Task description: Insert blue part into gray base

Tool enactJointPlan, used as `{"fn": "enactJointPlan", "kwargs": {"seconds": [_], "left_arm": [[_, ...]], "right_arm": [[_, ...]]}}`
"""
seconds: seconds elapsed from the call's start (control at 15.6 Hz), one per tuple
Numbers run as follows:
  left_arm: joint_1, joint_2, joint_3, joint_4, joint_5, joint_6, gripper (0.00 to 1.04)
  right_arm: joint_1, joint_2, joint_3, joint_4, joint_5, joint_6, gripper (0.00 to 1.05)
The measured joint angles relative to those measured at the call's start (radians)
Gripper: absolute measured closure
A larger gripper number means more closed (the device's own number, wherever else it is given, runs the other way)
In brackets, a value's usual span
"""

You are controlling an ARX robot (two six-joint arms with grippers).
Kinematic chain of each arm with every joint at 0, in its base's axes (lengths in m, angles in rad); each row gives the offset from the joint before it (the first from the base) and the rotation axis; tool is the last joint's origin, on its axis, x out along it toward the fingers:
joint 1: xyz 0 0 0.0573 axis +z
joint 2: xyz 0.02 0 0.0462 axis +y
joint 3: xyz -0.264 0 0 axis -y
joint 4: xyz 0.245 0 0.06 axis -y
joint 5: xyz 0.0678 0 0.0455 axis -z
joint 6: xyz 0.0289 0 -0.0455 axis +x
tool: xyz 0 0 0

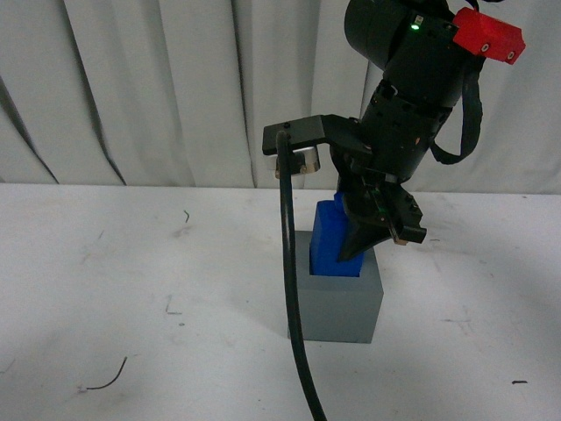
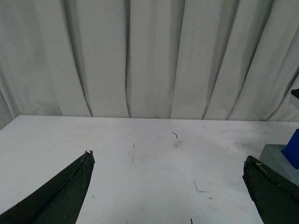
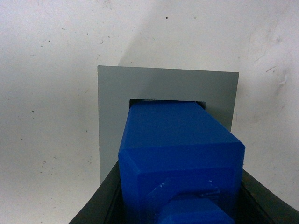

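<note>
The gray base (image 1: 335, 309) stands on the white table near the middle. The blue part (image 1: 328, 242) leans slightly, and its lower end sits in the base's top recess. My right gripper (image 1: 370, 239) is shut on the upper part of the blue part. In the right wrist view the blue part (image 3: 180, 140) fills the space between the dark fingers (image 3: 105, 198), and its far end enters the recess of the gray base (image 3: 112, 102). My left gripper (image 2: 168, 157) is open over bare table. The gray base (image 2: 275, 156) and the blue part (image 2: 293, 150) show at that view's edge.
A black cable (image 1: 292, 289) hangs from the right arm, just in front of the base's left side. A red block (image 1: 488, 35) is mounted on the arm's top. A white curtain (image 1: 131, 88) closes off the back of the table (image 1: 105, 289).
</note>
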Motion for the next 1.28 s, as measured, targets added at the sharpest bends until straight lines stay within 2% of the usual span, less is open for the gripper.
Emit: {"fn": "enactJointPlan", "kwargs": {"seconds": [0.13,0.45,0.51,0.7,0.9,0.96,1.09,1.15,1.28], "left_arm": [[0.000,0.000,0.000,0.000,0.000,0.000,0.07],[0.000,0.000,0.000,0.000,0.000,0.000,0.07],[0.000,0.000,0.000,0.000,0.000,0.000,0.07],[0.000,0.000,0.000,0.000,0.000,0.000,0.07],[0.000,0.000,0.000,0.000,0.000,0.000,0.07],[0.000,0.000,0.000,0.000,0.000,0.000,0.07],[0.000,0.000,0.000,0.000,0.000,0.000,0.07],[0.000,0.000,0.000,0.000,0.000,0.000,0.07],[0.000,0.000,0.000,0.000,0.000,0.000,0.07]], "right_arm": [[0.002,0.004,0.013,-0.007,0.010,-0.001,0.58],[0.004,0.004,0.014,0.002,0.023,-0.005,0.07],[0.008,0.004,0.014,0.005,0.014,-0.005,0.06],[0.004,-0.079,-0.033,0.046,-0.097,0.021,0.06],[-0.042,-0.240,-0.159,0.175,-0.177,0.025,0.06],[-0.069,-0.306,-0.233,0.261,-0.245,0.031,0.06],[-0.139,-0.506,-0.462,0.626,-0.402,0.152,0.06],[-0.163,-0.585,-0.555,0.797,-0.408,0.233,0.06],[-0.239,-0.727,-0.766,1.229,-0.320,0.475,0.06]]}}
